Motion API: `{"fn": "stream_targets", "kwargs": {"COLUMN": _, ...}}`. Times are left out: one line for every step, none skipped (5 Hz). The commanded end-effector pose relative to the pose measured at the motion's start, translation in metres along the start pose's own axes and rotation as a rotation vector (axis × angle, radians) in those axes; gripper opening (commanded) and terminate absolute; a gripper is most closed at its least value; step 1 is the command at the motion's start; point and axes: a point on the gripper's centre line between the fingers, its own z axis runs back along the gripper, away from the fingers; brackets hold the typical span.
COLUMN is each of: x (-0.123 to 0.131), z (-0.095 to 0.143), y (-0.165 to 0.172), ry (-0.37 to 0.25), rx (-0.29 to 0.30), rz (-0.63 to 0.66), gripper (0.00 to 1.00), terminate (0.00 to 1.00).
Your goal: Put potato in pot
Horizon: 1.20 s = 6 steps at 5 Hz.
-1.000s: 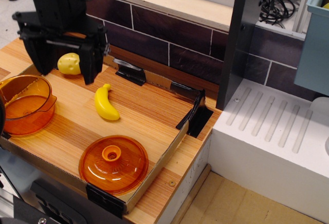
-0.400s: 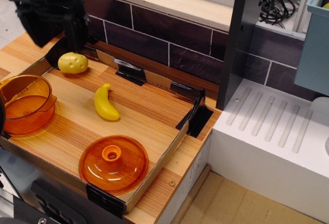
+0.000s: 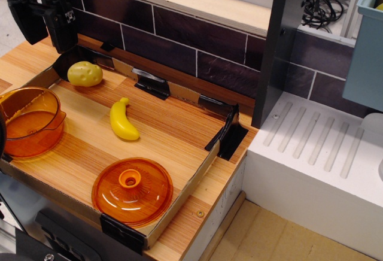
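Note:
The pale-yellow lumpy potato (image 3: 84, 73) lies at the back left corner of the wooden tray (image 3: 167, 135). The translucent orange pot (image 3: 29, 121) stands upright and empty at the tray's left edge, in front of the potato. My black gripper (image 3: 46, 33) hangs at the top left, above and behind the potato, clear of it. Its two fingers stand apart with nothing between them.
A yellow banana (image 3: 122, 120) lies in the tray's middle. The orange domed lid (image 3: 132, 190) with a knob lies at the tray's front. A dark tiled wall (image 3: 197, 39) runs behind, a dark post (image 3: 281, 39) and a white ribbed drainboard (image 3: 317, 147) stand at the right.
My gripper has moved back and to the left, away from the potato. The potato, pot, banana and lid have not moved.

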Motion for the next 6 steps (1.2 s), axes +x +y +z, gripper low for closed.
{"fn": "stream_targets", "kwargs": {"x": 0.018, "z": -0.009, "y": 0.004, "ry": -0.058, "rx": 0.064, "rz": -0.011, "gripper": 1.00, "terminate": 0.00}}
{"fn": "stream_targets", "kwargs": {"x": 0.028, "z": -0.020, "y": 0.001, "ry": -0.101, "rx": 0.057, "rz": 0.002, "gripper": 1.00, "terminate": 0.00}}
{"fn": "stream_targets", "kwargs": {"x": 0.039, "z": -0.031, "y": -0.003, "ry": -0.131, "rx": 0.064, "rz": 0.033, "gripper": 1.00, "terminate": 0.00}}
{"fn": "stream_targets", "kwargs": {"x": 0.046, "z": -0.041, "y": 0.001, "ry": -0.114, "rx": 0.098, "rz": 0.038, "gripper": 1.00, "terminate": 0.00}}
{"fn": "stream_targets", "kwargs": {"x": 0.045, "z": -0.051, "y": 0.011, "ry": -0.100, "rx": 0.123, "rz": 0.041, "gripper": 1.00, "terminate": 0.00}}
{"fn": "stream_targets", "kwargs": {"x": 0.046, "z": -0.066, "y": 0.015, "ry": -0.074, "rx": 0.142, "rz": 0.060, "gripper": 1.00, "terminate": 0.00}}
